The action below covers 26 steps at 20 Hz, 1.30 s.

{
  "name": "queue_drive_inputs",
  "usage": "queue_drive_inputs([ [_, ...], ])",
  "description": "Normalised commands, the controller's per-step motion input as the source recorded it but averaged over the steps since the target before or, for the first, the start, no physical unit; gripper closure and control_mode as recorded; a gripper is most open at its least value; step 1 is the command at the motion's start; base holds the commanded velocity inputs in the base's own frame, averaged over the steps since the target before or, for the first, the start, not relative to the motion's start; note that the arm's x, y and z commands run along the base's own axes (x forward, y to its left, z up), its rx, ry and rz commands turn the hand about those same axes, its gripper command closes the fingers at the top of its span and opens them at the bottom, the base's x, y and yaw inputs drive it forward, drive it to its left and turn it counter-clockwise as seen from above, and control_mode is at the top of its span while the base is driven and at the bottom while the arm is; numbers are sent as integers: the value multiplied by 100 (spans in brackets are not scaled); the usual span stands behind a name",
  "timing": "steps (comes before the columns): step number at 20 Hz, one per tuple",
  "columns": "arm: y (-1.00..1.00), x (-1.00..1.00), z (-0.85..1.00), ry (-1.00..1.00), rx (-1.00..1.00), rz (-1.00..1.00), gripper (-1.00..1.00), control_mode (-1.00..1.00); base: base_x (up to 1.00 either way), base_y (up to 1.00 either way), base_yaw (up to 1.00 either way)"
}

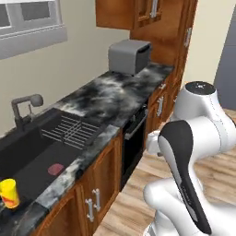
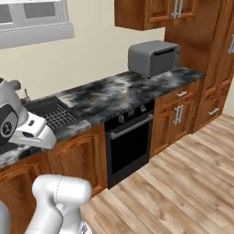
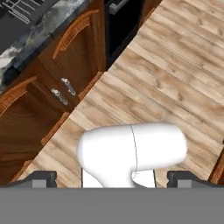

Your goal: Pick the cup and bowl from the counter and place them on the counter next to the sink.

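Hand view: the tool (image 3: 112,178) stands spread wide over wooden floor (image 3: 175,78), gripping nothing, beside the counter (image 3: 39,30).

My left base camera sits behind my arm and looks forward and down along the tabletop (image 1: 115,94), with the sink (image 1: 32,152) close at lower left and the toaster (image 1: 129,56) far off. My right base camera faces the same run from farther right, sharing the tabletop (image 2: 114,93), toaster (image 2: 153,57), oven (image 2: 129,144) and sink rack (image 2: 55,114). My hand camera points down at the floor (image 3: 175,78) and cabinet doors (image 3: 52,87), close by.
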Motion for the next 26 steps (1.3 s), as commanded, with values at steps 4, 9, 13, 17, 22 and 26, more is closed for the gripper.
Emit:
queue_drive_inputs([
  [4,0,0,0,0,0,0,-100,100,7,4,-100],
  [9,0,0,0,0,0,0,-100,100,9,4,-99],
  [13,0,0,0,0,0,0,-100,100,25,9,-94],
  [17,0,0,0,0,0,0,-100,100,85,26,-71],
  [22,0,0,0,0,0,0,-100,100,70,42,-77],
  [26,0,0,0,0,0,0,-100,100,83,75,-55],
])
